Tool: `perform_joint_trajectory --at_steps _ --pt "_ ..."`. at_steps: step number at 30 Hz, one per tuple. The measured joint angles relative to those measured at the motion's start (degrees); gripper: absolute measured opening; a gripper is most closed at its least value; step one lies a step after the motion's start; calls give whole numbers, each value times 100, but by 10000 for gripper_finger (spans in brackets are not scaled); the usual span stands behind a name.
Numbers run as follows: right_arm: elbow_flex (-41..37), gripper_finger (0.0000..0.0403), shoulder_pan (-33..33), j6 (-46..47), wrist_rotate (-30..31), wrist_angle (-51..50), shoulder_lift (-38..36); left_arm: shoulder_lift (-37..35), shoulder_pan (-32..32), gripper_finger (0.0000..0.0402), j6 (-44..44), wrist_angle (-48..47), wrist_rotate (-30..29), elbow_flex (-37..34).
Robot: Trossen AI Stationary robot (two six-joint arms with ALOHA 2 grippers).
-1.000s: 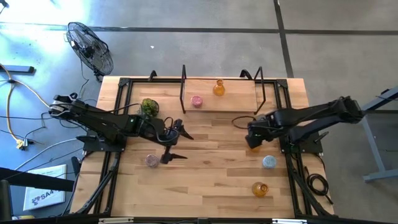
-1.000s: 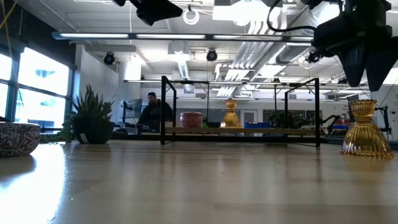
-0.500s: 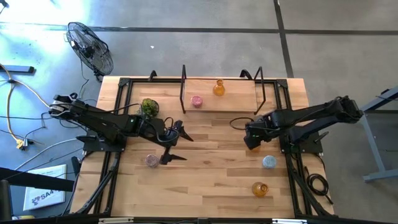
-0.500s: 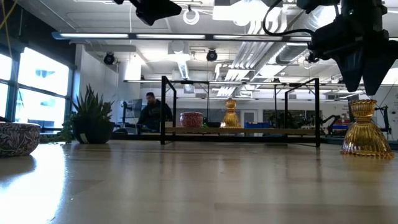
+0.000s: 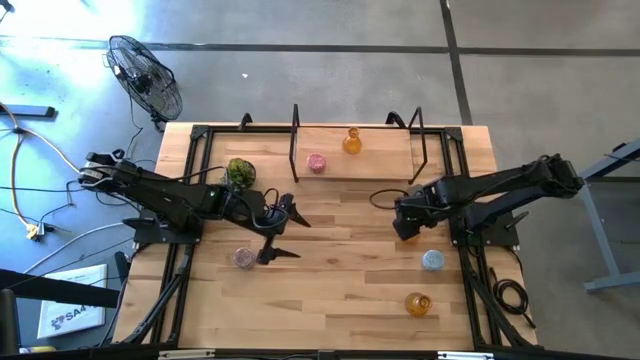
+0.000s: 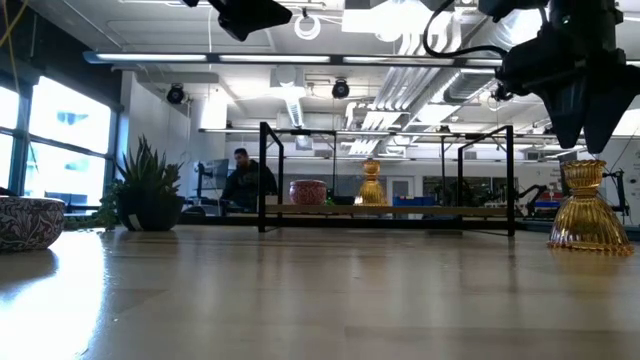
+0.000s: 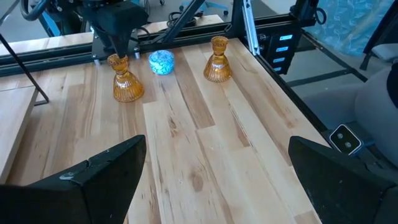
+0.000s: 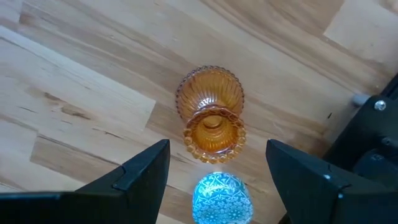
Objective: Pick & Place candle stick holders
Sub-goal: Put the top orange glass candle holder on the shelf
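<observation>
High view: the left gripper hangs over the middle of the table, its fingers spread wide with nothing between them; a pink holder stands just beside it. The right gripper hovers over an amber holder that is mostly hidden under it. A blue holder sits near that, and a second amber holder stands closer to the table's front edge. At the back, a black rack carries another pink holder and a third amber holder. A green plant ball lies by the left arm, and a fan stands on the floor.

Low view: the right gripper hangs above the amber holder, not touching it. The rack shows behind with its pink holder and amber holder. A patterned bowl-like shape sits at the edge, a plant and a person beyond.

Left wrist view: the left fingers stand far apart, empty. Across the table are two amber holders with the blue holder between them, and the right arm is directly above the first.

Right wrist view: the right fingers stand apart on either side of the amber holder below, clear of it; the blue holder is just beside it.
</observation>
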Motion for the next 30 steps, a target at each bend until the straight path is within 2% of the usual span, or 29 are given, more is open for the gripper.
perform_joint_trajectory --at_steps 6,19,30 --pt "0 261 0 -12 25 43 69 0 0 386 -63 0 2 0" --pt "0 261 0 -258 -32 104 691 -2 0 386 -178 0 4 0" --pt "0 245 0 -312 -48 138 864 -2 0 386 -178 0 564 0"
